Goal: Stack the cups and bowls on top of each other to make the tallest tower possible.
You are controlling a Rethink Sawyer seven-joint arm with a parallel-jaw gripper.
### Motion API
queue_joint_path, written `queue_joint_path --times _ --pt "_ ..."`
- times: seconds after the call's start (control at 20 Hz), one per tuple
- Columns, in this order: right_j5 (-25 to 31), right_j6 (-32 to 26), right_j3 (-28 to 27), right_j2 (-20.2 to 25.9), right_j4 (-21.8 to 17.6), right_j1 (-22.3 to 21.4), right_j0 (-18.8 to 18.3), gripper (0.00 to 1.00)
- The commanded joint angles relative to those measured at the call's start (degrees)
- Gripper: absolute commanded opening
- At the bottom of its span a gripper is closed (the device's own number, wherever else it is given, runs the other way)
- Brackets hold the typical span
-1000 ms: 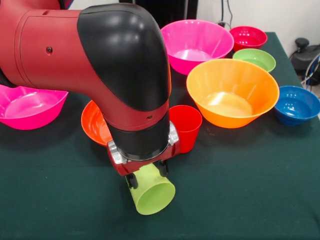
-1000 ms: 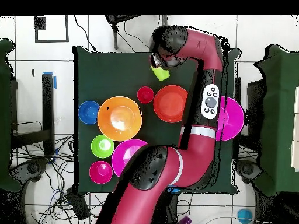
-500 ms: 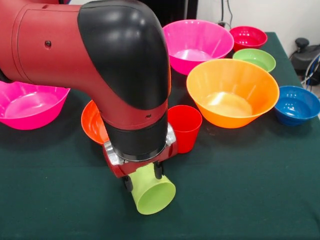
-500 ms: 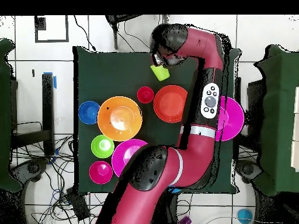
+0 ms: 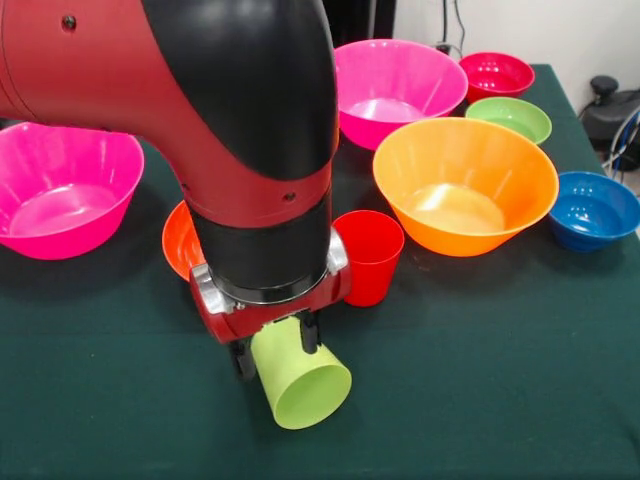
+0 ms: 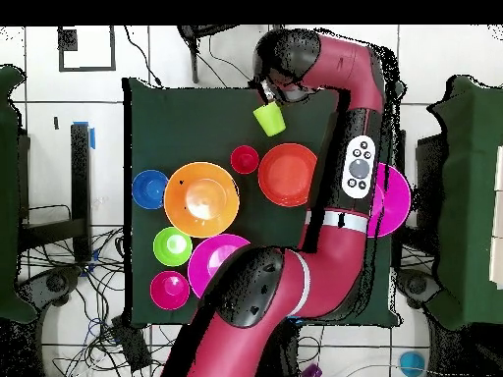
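Observation:
My gripper is open at the lime green cup, one finger on each side. The cup is tipped over, its mouth facing the table's front edge. From above, the green cup pokes out from under the gripper. The red cup stands upright just behind, beside the red-orange bowl. The big orange bowl sits to the right. Two pink bowls, a magenta-red bowl, a green bowl and a dark blue bowl each stand singly. No tower is in view.
The arm's bulky wrist hangs over the red-orange bowl and hides most of it. The dark green tablecloth runs to the front edge. In the overhead view, cables and chairs ring the table.
The arm's upper body has risen and uncovered more of the left pink bowl. The gripper has shifted slightly left while the green cup has stayed where it was.

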Motion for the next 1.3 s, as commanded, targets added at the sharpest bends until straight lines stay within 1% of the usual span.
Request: queue_joint_path --times 0.05,0.15,0.3,0.45,0.6,0.7,1.0,1.15,1.3 --pt "4.1 -17.8 4.1 5.6 -0.4 -0.3 -0.6 1.0" --pt "4.2 -17.6 3.6 6.9 -0.2 0.3 -0.5 1.0" --pt "4.0 -16.8 3.5 7.5 -0.1 0.8 -0.3 1.0" --pt "3.4 -16.3 4.0 8.2 0.8 1.2 -0.4 1.0" --pt "2.8 -17.1 4.7 8.9 1.6 1.6 -0.7 1.0" --pt "3.8 -18.1 4.0 9.4 0.5 2.0 -0.5 1.0" --pt "4.8 -19.3 4.2 8.1 -1.2 2.5 -0.7 1.0" --pt "5.3 -20.0 3.2 8.4 -2.6 3.2 -0.4 1.0" --pt "5.4 -20.1 2.8 8.8 -3.1 4.2 -0.5 1.0"
